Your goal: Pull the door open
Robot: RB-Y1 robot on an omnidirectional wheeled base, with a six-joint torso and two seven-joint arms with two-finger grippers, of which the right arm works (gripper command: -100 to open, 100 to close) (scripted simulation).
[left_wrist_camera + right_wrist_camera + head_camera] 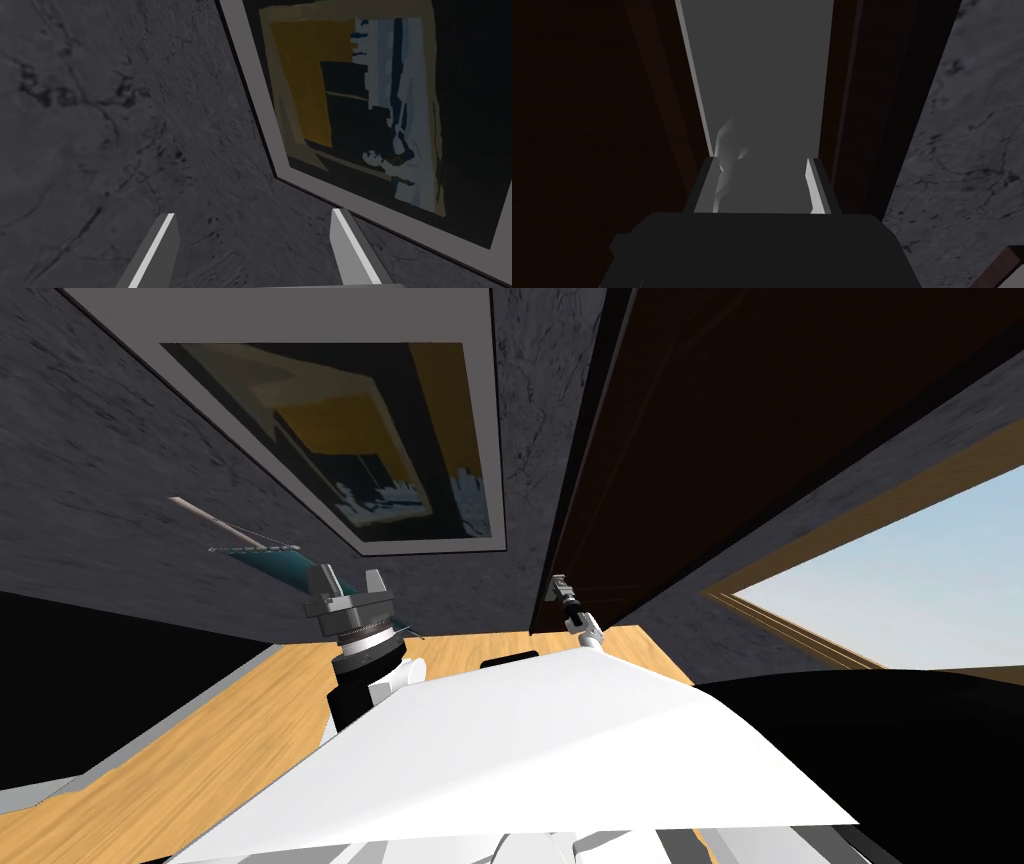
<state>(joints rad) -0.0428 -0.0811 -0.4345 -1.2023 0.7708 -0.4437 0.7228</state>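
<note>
The dark brown door (760,418) rises ahead on my right, its edge close to my right gripper (558,585). In the right wrist view the door (587,125) is beside a long grey handle piece (762,100) that runs down between the fingers. My right gripper (760,187) is shut on it, both fingers pressing its sides, and a pale lump (730,145) lies by one finger. My left gripper (347,580) is raised to the left of the door and faces the dark wall. It stands open (252,235) with nothing in it.
A framed picture (370,438) hangs on the dark grey wall (100,468) left of the door. A window (900,588) opens on the right wall. Wood floor (200,748) lies below, with a black area (100,658) at the left. A teal object (265,556) is by the wall.
</note>
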